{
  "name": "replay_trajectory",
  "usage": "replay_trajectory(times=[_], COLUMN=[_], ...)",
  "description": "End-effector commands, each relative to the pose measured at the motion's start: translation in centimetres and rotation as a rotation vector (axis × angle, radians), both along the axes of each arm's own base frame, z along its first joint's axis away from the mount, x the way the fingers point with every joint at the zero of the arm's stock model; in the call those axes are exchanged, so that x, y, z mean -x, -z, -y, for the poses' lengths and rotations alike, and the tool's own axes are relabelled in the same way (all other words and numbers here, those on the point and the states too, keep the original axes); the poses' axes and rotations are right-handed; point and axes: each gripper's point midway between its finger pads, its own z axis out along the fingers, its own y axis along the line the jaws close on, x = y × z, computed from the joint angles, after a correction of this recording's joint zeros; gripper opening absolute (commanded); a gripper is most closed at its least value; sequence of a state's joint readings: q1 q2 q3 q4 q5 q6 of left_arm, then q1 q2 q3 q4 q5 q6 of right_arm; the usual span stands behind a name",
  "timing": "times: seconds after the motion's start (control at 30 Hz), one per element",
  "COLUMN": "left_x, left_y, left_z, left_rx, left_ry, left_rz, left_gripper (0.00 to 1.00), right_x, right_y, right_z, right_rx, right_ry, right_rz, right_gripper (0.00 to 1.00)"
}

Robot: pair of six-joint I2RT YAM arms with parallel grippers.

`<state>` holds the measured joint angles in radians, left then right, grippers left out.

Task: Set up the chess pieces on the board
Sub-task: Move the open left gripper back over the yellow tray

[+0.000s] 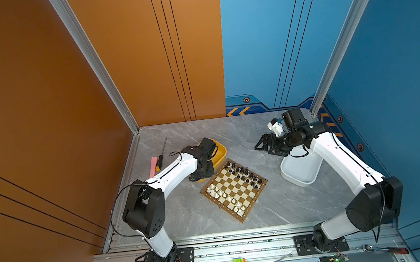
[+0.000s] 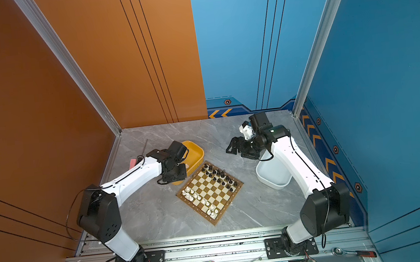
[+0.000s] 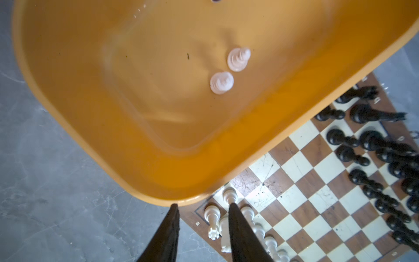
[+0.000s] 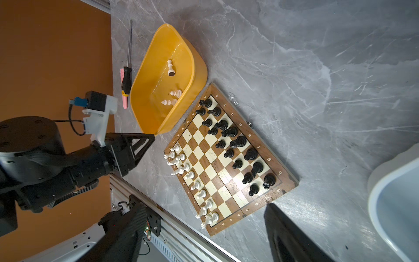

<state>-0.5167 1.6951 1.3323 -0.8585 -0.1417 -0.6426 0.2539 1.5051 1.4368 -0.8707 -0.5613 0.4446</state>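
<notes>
On the grey marble surface [image 1: 185, 214], a screwdriver [image 1: 160, 158] lies far left beside a yellow tray [image 1: 220, 149] that holds three white pieces [image 4: 175, 93]. The left hand [image 3: 203, 207] hangs at the tray's near corner, just beside the board's white end, with its fingers [image 3: 240, 231] partly apart and gripping nothing. At centre, the board [image 1: 236, 190] sits turned like a diamond, touching the yellow tray. The white chess pieces [image 1: 216, 192] stand along its near-left edge and the black chess pieces [image 1: 244, 174] fill two rows along the far-right edge. The right hand [image 1: 262, 148] hovers wide open and empty, well apart from the board, at the far end of a white tray [image 1: 301, 183].
</notes>
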Motion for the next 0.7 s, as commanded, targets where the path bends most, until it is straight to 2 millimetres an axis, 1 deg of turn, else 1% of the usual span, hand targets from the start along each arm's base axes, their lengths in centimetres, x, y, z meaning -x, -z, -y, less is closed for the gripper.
replay_trajectory(times=[0.0,0.1,0.2,0.33,0.43,0.57,0.67], left_x=[-2.0,-3.8,-5.5,-7.9,-9.0,-9.6,-9.7], left_y=[-2.6,-3.2,-3.1,-1.5,-0.3,1.8,3.0], left_z=[-0.7,-0.7,-0.6,-0.1,0.5,0.8,0.9], left_rx=[-0.007,0.006,-0.008,0.001,0.004,-0.018,-0.027], left_ry=[0.008,0.008,0.013,0.008,0.019,0.039,0.044], left_rz=[0.058,0.069,0.077,0.051,0.024,-0.023,-0.049], left_gripper=[0.39,0.39,0.4,0.38,0.38,0.36,0.35], right_x=[-1.3,-2.1,-3.0,-4.2,-4.9,-5.7,-6.0], right_y=[-1.2,-1.3,-1.3,-1.1,-1.1,-1.2,-1.0], right_z=[-0.3,-0.4,-0.3,-0.3,-0.2,0.3,0.8], right_rx=[-0.021,-0.025,-0.027,-0.031,-0.031,-0.035,-0.032], right_ry=[-0.014,-0.012,-0.005,0.008,0.016,0.035,0.048], right_rz=[0.044,0.047,0.051,0.047,0.047,0.044,0.037], right_gripper=[0.84,0.84,0.84,0.84,0.84,0.84,0.84])
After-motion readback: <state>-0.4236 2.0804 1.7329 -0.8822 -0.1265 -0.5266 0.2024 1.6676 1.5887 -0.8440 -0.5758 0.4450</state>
